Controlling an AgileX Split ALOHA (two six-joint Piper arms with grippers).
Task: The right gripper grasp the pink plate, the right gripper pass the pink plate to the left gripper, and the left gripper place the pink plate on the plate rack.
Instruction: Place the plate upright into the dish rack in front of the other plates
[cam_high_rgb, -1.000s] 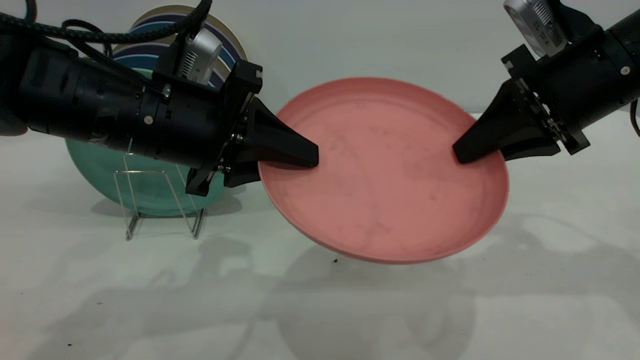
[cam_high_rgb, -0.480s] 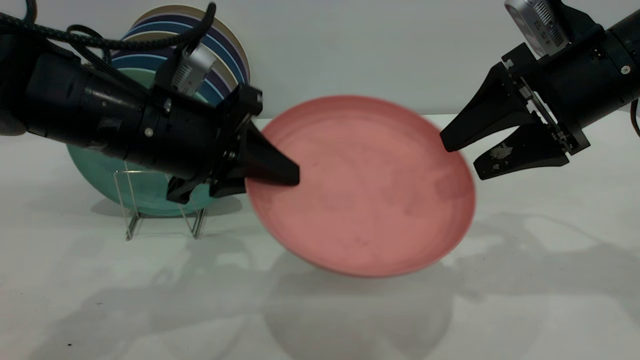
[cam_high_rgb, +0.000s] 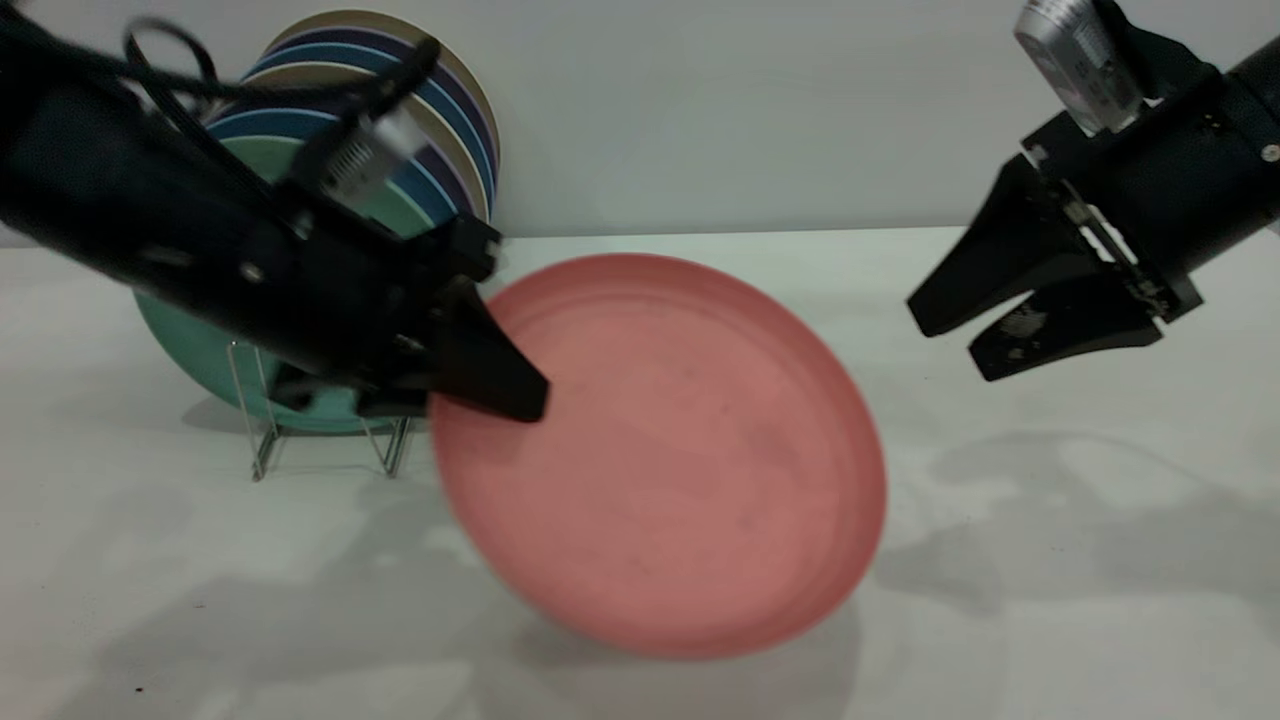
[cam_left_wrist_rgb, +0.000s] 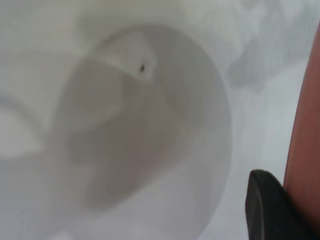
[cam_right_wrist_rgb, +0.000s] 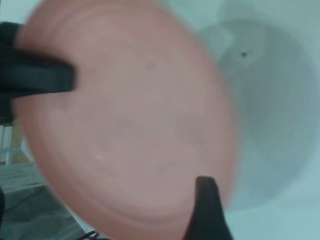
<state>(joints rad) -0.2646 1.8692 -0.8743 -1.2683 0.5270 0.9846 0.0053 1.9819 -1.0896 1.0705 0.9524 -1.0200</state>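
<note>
Exterior faces both arms, level, close — wrist views share the pink plate (cam_high_rgb: 660, 460).

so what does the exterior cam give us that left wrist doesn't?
Exterior only: the plate rack with the teal plate and others stacked behind it, the right gripper with jaws open and clear of the pink plate, and the plate's whole face.
Left wrist only: nothing extra.
Both: the left gripper clamped on the pink plate's rim over the white table.

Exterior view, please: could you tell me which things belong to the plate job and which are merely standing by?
Job: pink plate, left gripper gripping its rim, open right gripper clear of it, plate rack.

Standing by: teal plate, striped plates already racked.
</note>
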